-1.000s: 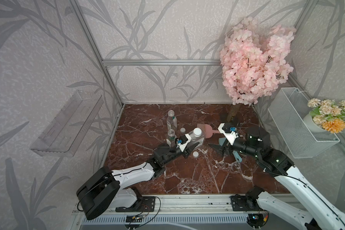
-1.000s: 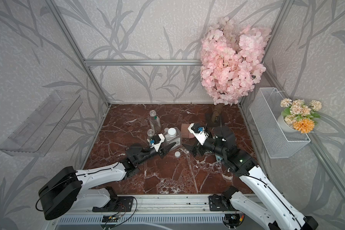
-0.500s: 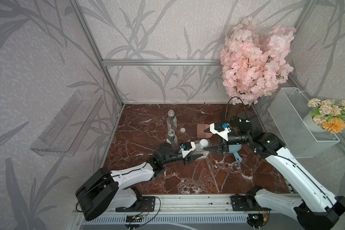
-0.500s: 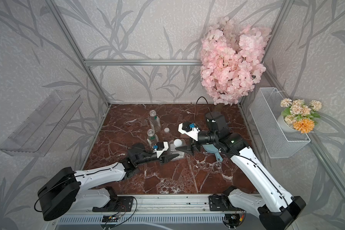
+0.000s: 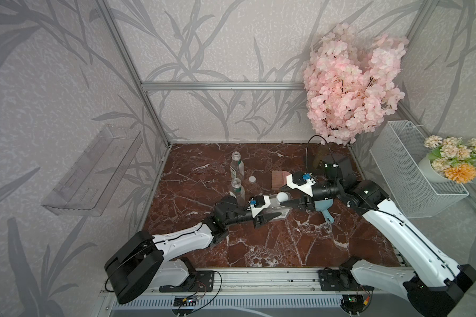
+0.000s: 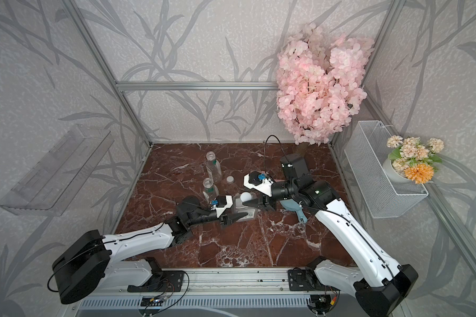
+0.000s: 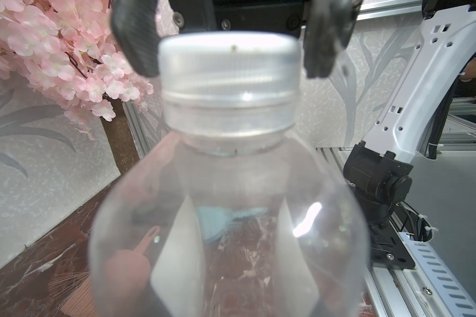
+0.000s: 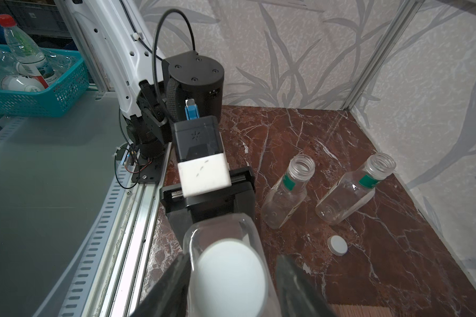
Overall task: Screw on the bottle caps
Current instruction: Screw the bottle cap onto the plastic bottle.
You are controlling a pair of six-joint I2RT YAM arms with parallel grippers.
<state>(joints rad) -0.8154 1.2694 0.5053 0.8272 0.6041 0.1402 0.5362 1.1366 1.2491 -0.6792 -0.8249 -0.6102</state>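
The squarish clear plastic bottle (image 7: 231, 219) is clamped by the left gripper (image 5: 268, 212) above the red-brown marble tabletop (image 5: 258, 247). Its round white plastic cap (image 7: 228, 63) is flanked by the right gripper (image 8: 232, 263); whether it is clamped cannot be told.

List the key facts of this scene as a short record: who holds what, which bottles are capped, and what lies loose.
left gripper: shut on the wide bottle, held upright
right gripper: straddles the white cap on that bottle's neck; grip unclear
round bottles: both upright, uncapped
loose cap: on the table beside them
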